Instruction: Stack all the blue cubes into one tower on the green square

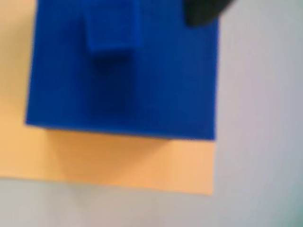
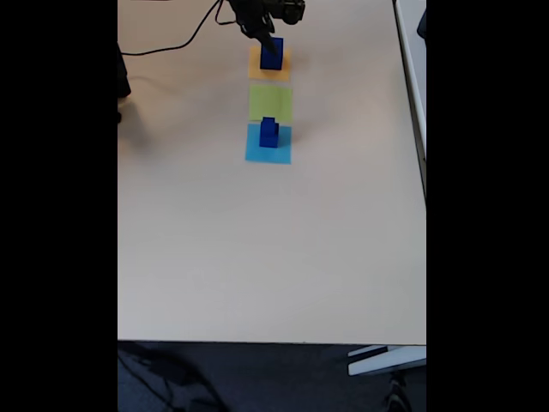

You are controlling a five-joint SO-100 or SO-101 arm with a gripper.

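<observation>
We see the table (image 2: 257, 257) from above in the fixed view, with three paper squares in a row near its far edge. Farthest is the orange-yellow square (image 2: 269, 63), then the green square (image 2: 270, 103), which lies bare, then the light-blue square (image 2: 268, 144) nearest us. On the light-blue square stand two stacked blue cubes (image 2: 268, 132), the smaller on top. A third, the large blue cube (image 2: 272, 53), sits on the orange-yellow square, close to the far edge of the table. The gripper (image 2: 266, 39) hangs right over it, and a black cable (image 2: 180, 39) trails off to the left.

In the wrist view the large blue cube (image 1: 142, 85) sits close under the camera on the orange-yellow paper (image 1: 118, 161), with a black finger (image 1: 111, 33) over its top face. We cannot tell whether the gripper is clenched or released.
</observation>
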